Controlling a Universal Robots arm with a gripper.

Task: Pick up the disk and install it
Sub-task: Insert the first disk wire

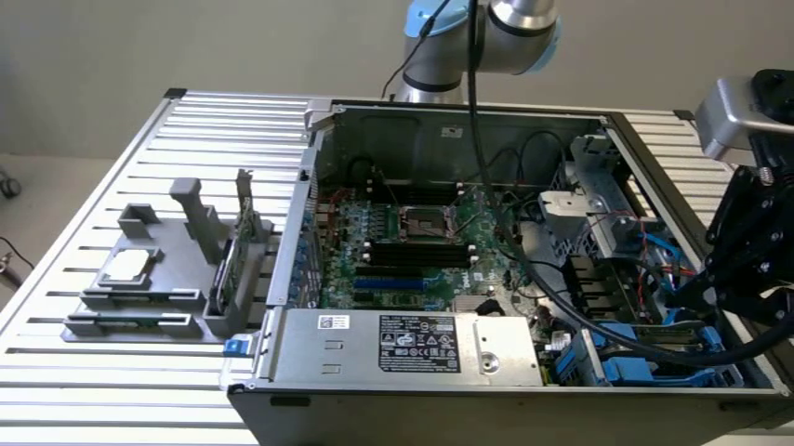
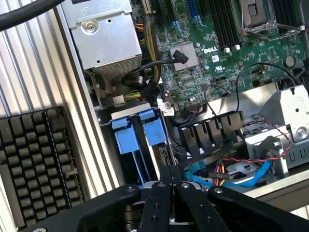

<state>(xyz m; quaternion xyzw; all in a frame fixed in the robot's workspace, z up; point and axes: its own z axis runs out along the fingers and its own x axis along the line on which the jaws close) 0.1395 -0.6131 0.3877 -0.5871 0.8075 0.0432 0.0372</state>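
Observation:
My gripper (image 2: 171, 170) hangs over the drive bay in the corner of the open computer case, on the exterior view's right (image 1: 732, 283). Its black fingers (image 2: 159, 193) stand pressed together, and I see nothing clearly between them. Just beyond the tips, two bright blue carrier tabs (image 2: 128, 136) (image 2: 153, 128) stand side by side in the bay, also visible as blue plastic (image 1: 635, 364). A narrow grey strip (image 2: 162, 153) lies in the slot beside them, right under the fingertips. I cannot tell whether this strip is the disk's edge.
The grey power supply box (image 1: 416, 344) (image 2: 104, 34) sits beside the bay. The motherboard (image 1: 410, 242), black cables (image 1: 546, 279) and a red-and-blue wire bundle (image 2: 241, 166) crowd the case. A grey fixture (image 1: 149, 288) with parts stands on the slatted table (image 1: 125, 390). A black gridded block (image 2: 34, 164) lies outside the case.

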